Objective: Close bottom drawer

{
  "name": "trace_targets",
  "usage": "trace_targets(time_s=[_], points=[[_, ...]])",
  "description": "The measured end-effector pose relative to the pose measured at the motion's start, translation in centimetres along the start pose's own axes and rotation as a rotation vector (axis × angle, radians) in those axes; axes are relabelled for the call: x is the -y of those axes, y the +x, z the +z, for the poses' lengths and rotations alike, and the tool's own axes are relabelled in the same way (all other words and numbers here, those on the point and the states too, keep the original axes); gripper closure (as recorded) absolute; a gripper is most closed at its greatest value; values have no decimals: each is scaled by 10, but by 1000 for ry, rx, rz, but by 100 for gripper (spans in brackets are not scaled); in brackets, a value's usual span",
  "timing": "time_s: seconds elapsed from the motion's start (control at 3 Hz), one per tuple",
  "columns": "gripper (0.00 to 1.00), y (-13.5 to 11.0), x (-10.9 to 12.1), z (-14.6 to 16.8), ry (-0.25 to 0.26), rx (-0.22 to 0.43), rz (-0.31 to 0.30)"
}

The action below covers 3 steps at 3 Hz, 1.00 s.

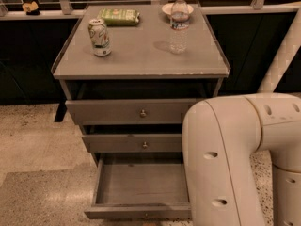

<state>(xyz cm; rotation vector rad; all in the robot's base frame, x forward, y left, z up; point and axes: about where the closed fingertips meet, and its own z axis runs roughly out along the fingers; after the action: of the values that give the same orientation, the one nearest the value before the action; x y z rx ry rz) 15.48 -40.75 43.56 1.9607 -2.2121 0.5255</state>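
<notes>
The bottom drawer [141, 182] of the grey cabinet is pulled far out, and its plain grey box is empty. Its thin front panel [127, 212] sits at the lower edge of the camera view, with a small round knob [146, 215]. My gripper is out of view. Only a large white arm link [235, 159] shows, at the lower right, covering the drawer's right side.
The middle drawer [131, 143] and top drawer [127, 112] stand slightly out. On the cabinet top [141, 55] are a soda can [99, 36], a water bottle [178, 25], a green packet [119, 16] and a bowl [167, 8]. A white post [282, 55] stands at the right. The floor is speckled.
</notes>
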Motion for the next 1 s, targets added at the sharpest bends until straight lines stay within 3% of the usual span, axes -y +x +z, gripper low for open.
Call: trace_targets(time_s=[0.33, 0.67, 1.0], points=[[0, 37, -36, -21, 119, -1, -22], [0, 37, -36, -21, 119, -1, -22], [0, 26, -16, -2, 117, 0, -70]])
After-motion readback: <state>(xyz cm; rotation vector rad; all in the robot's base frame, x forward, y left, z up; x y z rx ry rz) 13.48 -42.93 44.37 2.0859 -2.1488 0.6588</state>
